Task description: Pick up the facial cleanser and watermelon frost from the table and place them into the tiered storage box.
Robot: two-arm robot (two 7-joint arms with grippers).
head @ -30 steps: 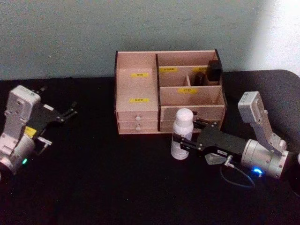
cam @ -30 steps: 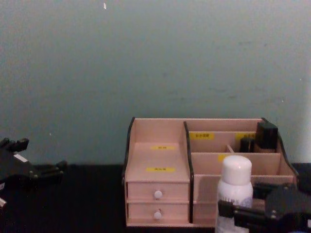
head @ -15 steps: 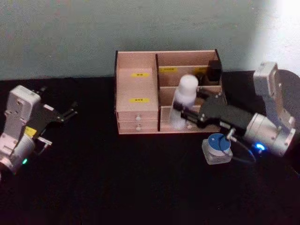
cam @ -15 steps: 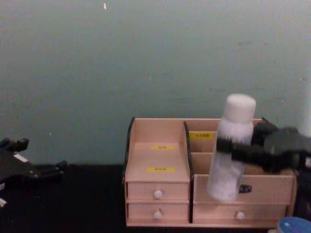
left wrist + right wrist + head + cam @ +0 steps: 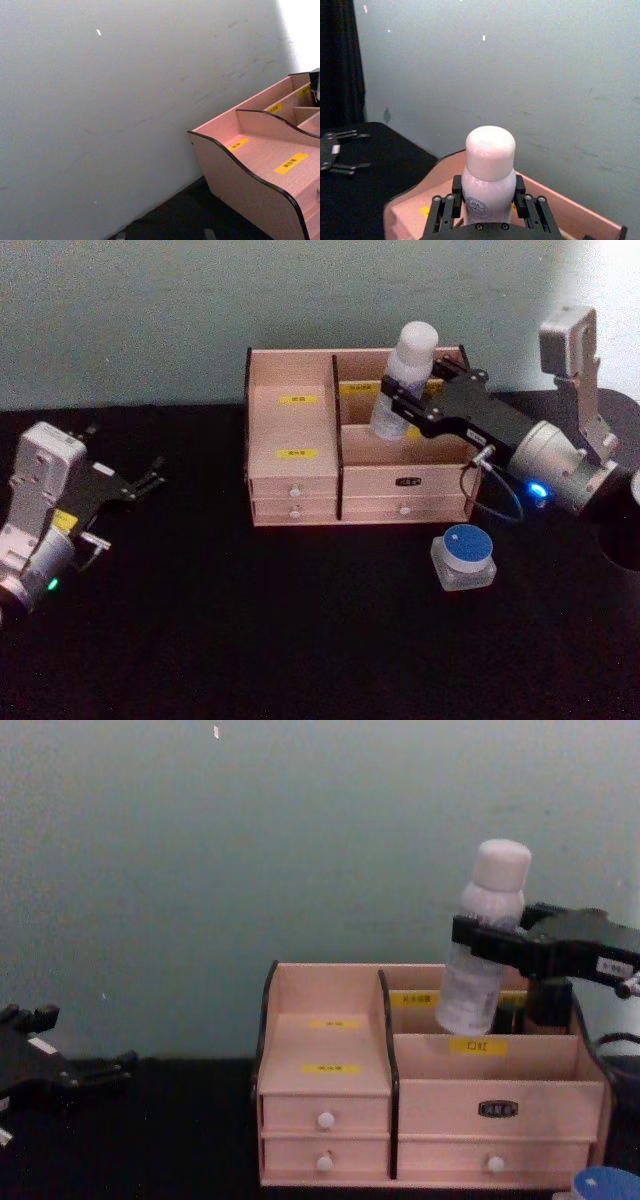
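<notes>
My right gripper (image 5: 403,400) is shut on the facial cleanser (image 5: 410,365), a white bottle with a rounded cap. The bottle hangs slightly tilted above the back right compartments of the tiered storage box (image 5: 290,425), a pale pink wooden organiser with yellow labels. In the chest view the facial cleanser (image 5: 470,990) has its base just above the rear tier of the box (image 5: 330,1020), with the right gripper (image 5: 484,941) clamped around its middle. The watermelon frost (image 5: 463,558), a small jar with a blue lid, stands on the table in front of the box's right end. My left gripper (image 5: 148,480) is parked open at the far left.
A dark item (image 5: 546,1005) stands in the box's back right compartment. Black cloth (image 5: 250,630) covers the table, and a pale wall (image 5: 150,310) rises right behind the box. A black round object (image 5: 625,530) sits at the right edge.
The right gripper has lifted the facial cleanser off the table, up and back over the box's rear compartments. The blue-lidded jar behind the arm has come into view. The left arm has stayed still.
</notes>
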